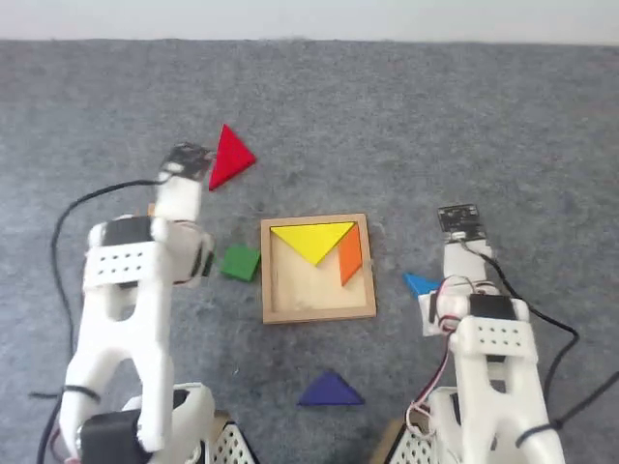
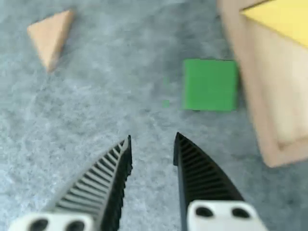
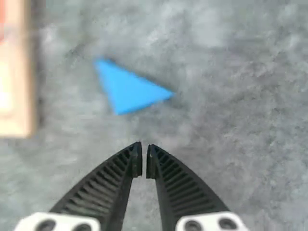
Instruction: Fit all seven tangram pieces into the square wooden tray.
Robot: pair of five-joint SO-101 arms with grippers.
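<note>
Tray: the square wooden tray (image 1: 318, 314) sits in the middle of the table (image 1: 464, 116). It holds a yellow triangle (image 1: 311, 240) along its far wall and an orange piece (image 1: 350, 257) against its right wall; the rest of its floor is bare.

Left pincer: the left pincer (image 2: 152, 140) has its jaws apart and holds nothing, low over the table on the tray's left side.

Green square: the green square (image 2: 210, 84) lies flat just outside the tray's left wall, apart from it, with its edges turned a little from that wall.

Key relation: the square lies ahead of the left pincer and off toward the tray side, not in line with the gap between the jaws. It has no long axis, so either pair of edges would likely serve. The left arm is clearly the nearer one.

Right pincer: the right pincer (image 3: 144, 146) has its jaws all but together, empty. A blue triangle (image 3: 129, 90) lies near ahead of it, on the tray's right.

Other loose pieces: a red triangle (image 1: 230, 155) toward the far left, a purple triangle (image 1: 331, 391) near the front edge, and a tan triangle (image 2: 50, 34) beyond the left pincer.

Progress: probably two of seven placed.
</note>
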